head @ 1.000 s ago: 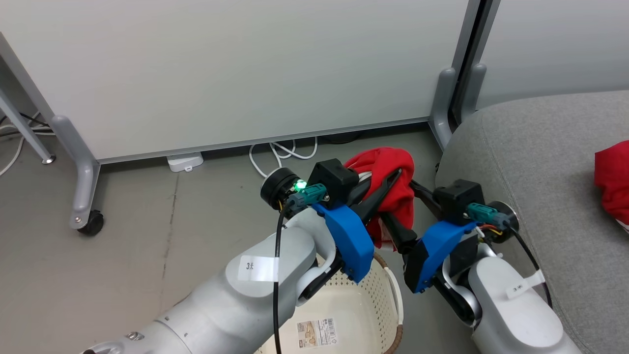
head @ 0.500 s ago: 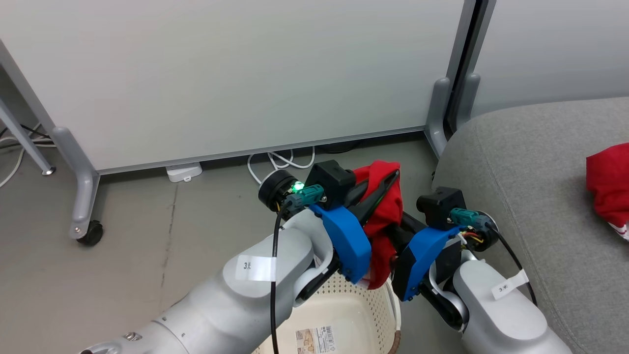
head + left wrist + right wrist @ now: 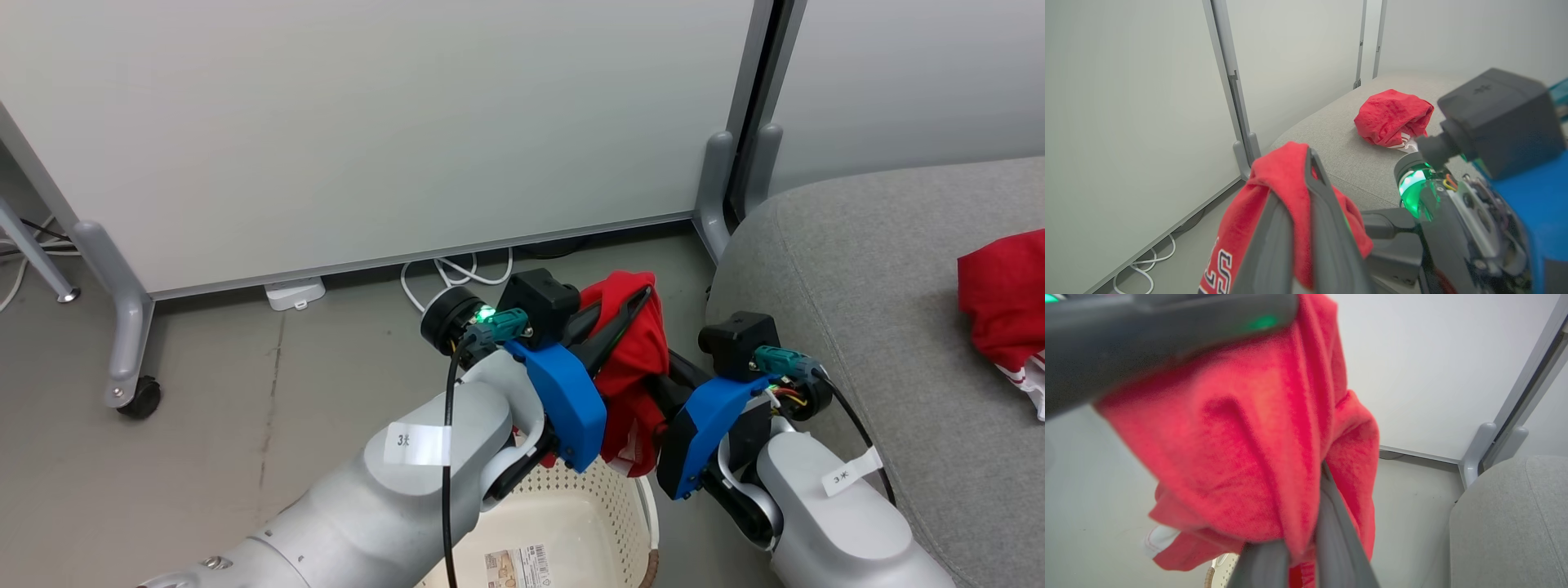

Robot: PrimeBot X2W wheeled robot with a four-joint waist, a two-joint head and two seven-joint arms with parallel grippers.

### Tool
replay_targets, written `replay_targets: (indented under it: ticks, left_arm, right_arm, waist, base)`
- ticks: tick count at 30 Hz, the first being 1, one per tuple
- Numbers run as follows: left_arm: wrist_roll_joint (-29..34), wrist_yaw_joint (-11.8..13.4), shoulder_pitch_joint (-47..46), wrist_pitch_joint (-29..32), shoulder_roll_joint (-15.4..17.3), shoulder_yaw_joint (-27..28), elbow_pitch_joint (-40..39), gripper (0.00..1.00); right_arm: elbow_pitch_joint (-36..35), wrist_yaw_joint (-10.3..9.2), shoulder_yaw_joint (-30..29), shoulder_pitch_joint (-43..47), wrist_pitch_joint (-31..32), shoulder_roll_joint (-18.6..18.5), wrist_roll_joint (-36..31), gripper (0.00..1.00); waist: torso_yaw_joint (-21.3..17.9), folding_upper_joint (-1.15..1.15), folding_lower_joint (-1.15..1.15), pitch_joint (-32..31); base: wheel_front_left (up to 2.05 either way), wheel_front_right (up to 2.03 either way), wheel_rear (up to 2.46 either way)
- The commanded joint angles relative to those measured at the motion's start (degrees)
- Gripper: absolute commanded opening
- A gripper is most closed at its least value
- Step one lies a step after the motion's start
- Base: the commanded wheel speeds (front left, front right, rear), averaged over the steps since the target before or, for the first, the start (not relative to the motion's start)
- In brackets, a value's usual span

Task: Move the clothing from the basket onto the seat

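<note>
Red fabric garment [image 3: 1000,294] on grey upholstered sofa [image 3: 857,286]; second red garment [image 3: 633,367], undelivered, above cream perforated basket [image 3: 588,506], clamped by left gripper [image 3: 641,298] and right gripper [image 3: 1310,522]

White cables [image 3: 454,273] lie on the grey floor [image 3: 204,457] below a pale partition [image 3: 367,122].

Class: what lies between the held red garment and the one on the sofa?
In the left wrist view, a bare stretch of grey sofa lies between the held garment and the other garment.

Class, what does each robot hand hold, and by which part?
Both hold one red garment: left hand pinches its top fold, right hand a bunched fold lower down.
</note>
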Motion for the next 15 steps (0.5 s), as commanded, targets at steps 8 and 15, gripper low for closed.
replay_targets:
  ticks: [8, 15]
  left_arm:
    - [-0.4, 0.0, 0.6, -0.3, 0.4, -0.2, 0.5, 0.00]
    - [-0.9, 0.0, 0.6, -0.3, 0.5, -0.3, 0.9, 0.00]
  right_arm:
    - [0.9, 0.02, 0.3, -0.9, -0.7, -0.3, 0.7, 0.00]
    - [1.4, 0.01, 0.2, -1.1, -0.9, 0.2, 0.9, 0.00]
  waist:
    - [-0.3, 0.00, 0.00, 0.2]
    - [-0.7, 0.00, 0.00, 0.3]
  base:
    - [0.00, 0.00, 0.00]
    - [0.00, 0.00, 0.00]
